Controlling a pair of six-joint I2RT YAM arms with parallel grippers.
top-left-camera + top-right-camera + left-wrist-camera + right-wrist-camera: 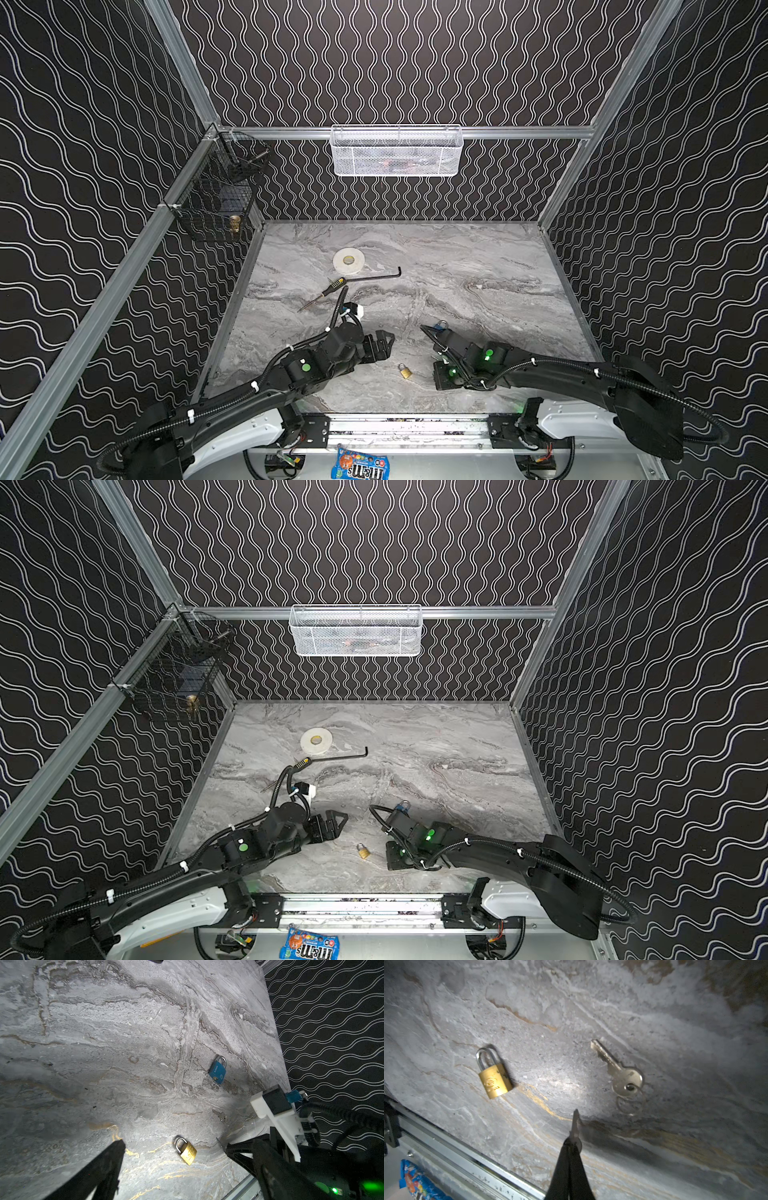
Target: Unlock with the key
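Observation:
A small brass padlock [405, 371] [363, 851] [187, 1152] [494, 1079] lies flat on the marble table [478, 266], shackle closed. My right gripper [435, 374] [388, 856] [572, 1144] hovers just right of it, shut on a silver key [575, 1124] [219, 1142] whose blade sticks out past the fingertips. My left gripper [384, 345] [337, 824] [192, 1145] hangs open and empty to the padlock's upper left. A second key [625, 1080] [222, 1117] on a ring lies loose on the table. Behind the right wrist lies a blue padlock [440, 325] [402, 806] [217, 1070].
A white tape roll [348, 261], a black hex key [374, 276] and a screwdriver [326, 291] lie behind the left arm. A white mesh basket [397, 151] and a black wire basket [216, 199] hang on the walls. An M&M's bag [360, 465] lies beyond the front rail [407, 428].

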